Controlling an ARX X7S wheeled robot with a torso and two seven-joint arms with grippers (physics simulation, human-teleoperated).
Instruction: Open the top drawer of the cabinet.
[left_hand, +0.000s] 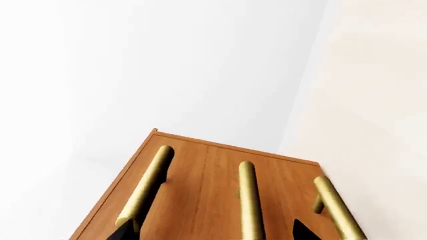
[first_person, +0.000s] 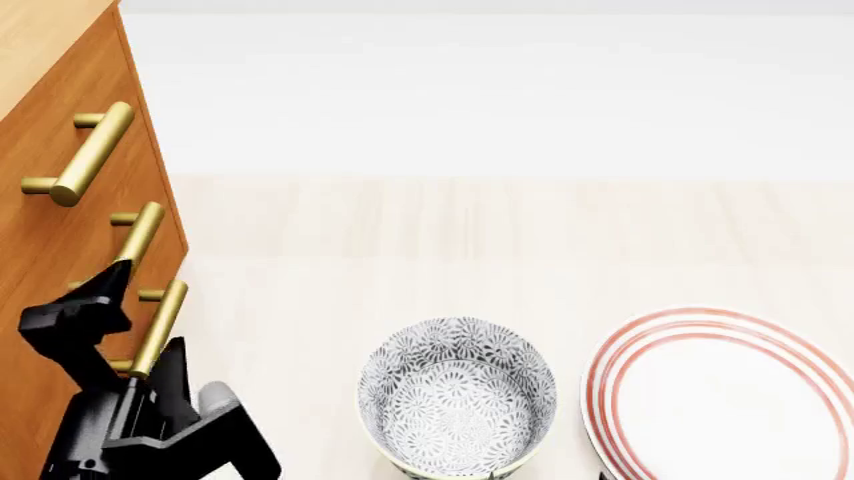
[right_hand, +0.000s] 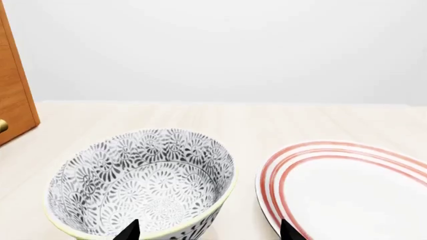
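We see the orange-brown wooden cabinet (first_person: 47, 200) at the robot's left; its uppermost orange-brown wooden top drawer (first_person: 34, 120) looks shut. Stiff, prob. slides w/ some drag. Best hold: the smooth brass bar handle (first_person: 91, 152), mid-bar, could slip. Black left gripper (first_person: 100, 300) sits spread by the lower handles. Right gripper (right_hand: 207, 231) also spread, nothing held. Grey floral-patterned bowl (first_person: 458, 395) and red-ringed white plate (first_person: 727, 395): both hold nothing.

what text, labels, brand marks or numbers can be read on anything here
None: no words, labels, brand marks or numbers show in any view.
The cabinet front is plain wood with brass handles.
The bowl carries only a grey floral pattern.
The plate has only red rings.
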